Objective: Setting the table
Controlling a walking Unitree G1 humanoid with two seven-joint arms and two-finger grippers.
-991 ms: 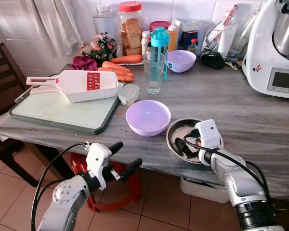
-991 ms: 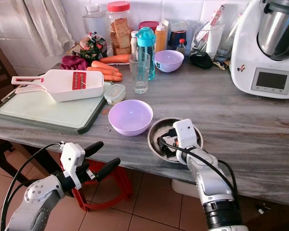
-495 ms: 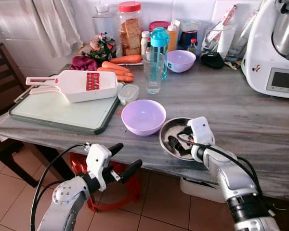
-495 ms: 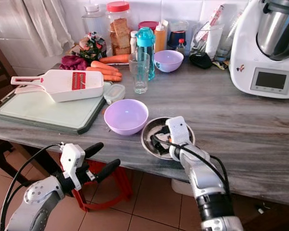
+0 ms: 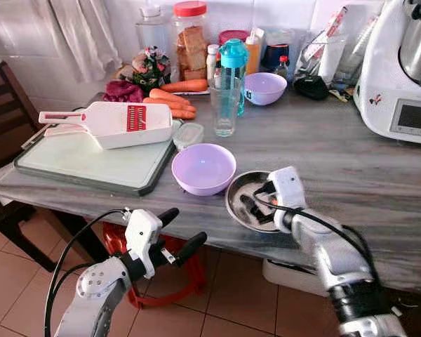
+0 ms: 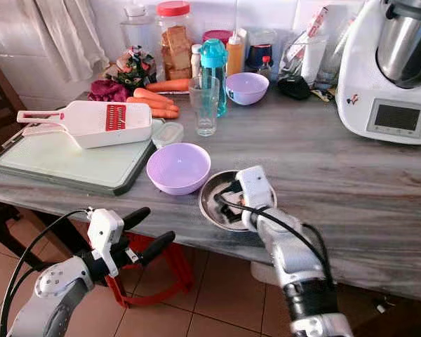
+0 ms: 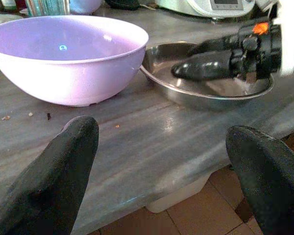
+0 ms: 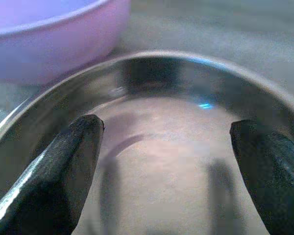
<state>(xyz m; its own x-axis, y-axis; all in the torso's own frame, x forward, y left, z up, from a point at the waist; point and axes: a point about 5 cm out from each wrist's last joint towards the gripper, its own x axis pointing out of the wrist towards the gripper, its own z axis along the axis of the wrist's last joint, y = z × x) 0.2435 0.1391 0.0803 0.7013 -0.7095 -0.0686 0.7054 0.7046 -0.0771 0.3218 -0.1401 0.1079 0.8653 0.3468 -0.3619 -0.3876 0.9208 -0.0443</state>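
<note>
Progress: my right end effector (image 5: 256, 203), fingers wide inside the steel plate (image 5: 240, 191), has slid it leftward against the lilac bowl (image 5: 203, 168); repositioning continues.

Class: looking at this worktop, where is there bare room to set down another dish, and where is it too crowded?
Bare worktop lies between the drinking glass, the steel dish and the white kitchen machine. The back row of jars and carrots is crowded; the slicer occupies the cutting board.
</note>
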